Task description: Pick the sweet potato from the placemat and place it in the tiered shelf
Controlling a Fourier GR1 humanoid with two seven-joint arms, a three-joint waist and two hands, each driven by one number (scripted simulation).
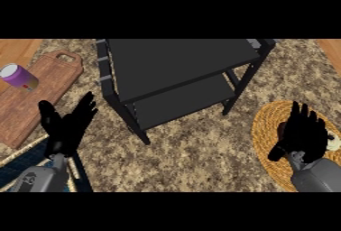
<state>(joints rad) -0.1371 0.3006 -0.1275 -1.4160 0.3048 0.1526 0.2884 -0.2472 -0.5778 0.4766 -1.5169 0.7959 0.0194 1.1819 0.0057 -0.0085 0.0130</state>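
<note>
Head view. A black two-tiered metal shelf (180,67) stands at upper centre on the speckled brown stone desk (200,158); both its visible boards are bare. To the right lies the round woven straw-coloured placemat (266,131), partly covered by the robot's right hand (305,133). This black hand is held over the mat with fingers straight and slightly spread, the thumb off to the side, and nothing visibly pinched. The sweet potato cannot be made out clearly: a small pale lump (332,143) shows at the hand's right edge on the mat and may be part of it, the rest being hidden beneath the palm. The left hand (66,124) rests open, fingers up and spread, at lower left, near a brown wooden cutting board with a handle hole (36,94) that carries a purple cylindrical can (19,76). A dark blue cloth with a pale striped border (26,155) lies at the lower left corner. Progress, as judged from this arrangement: the task is at its opening stage. The right hand is positioned over the pick-up place, but no grasp is evident, nothing has been lifted, and the shelf holds nothing. Closing on the sweet potato, carrying it leftward and setting it on a tier all remain.
</note>
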